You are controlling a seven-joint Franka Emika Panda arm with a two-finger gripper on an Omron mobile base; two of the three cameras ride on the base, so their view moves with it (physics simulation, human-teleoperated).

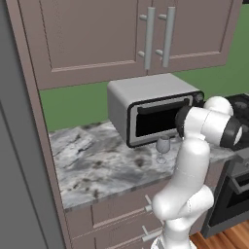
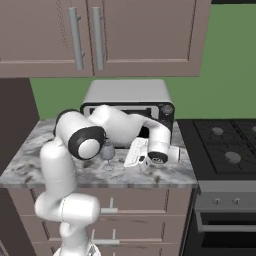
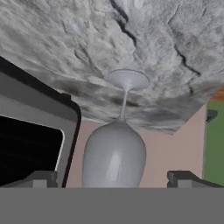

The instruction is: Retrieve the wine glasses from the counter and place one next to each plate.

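One wine glass [image 1: 163,147] stands upright on the marbled counter [image 1: 92,165], just in front of the microwave door. From the right base it shows as a wine glass [image 2: 107,152] half behind my elbow, with my gripper [image 2: 127,161] reaching in low from its right. Through the hand camera, which is rolled over, the wine glass [image 3: 114,153] has its bowl close between my fingertips [image 3: 41,178] and its foot resting on the counter [image 3: 166,39]. My gripper [image 3: 113,178] is open and holds nothing. The plates are out of view.
A silver microwave [image 1: 151,109] sits against the green wall behind the glass, also seen as the microwave [image 2: 127,95]. A black stove [image 2: 225,140] adjoins the counter on the right. Upper cabinets [image 1: 97,34] hang overhead. Bare counter lies left of the glass.
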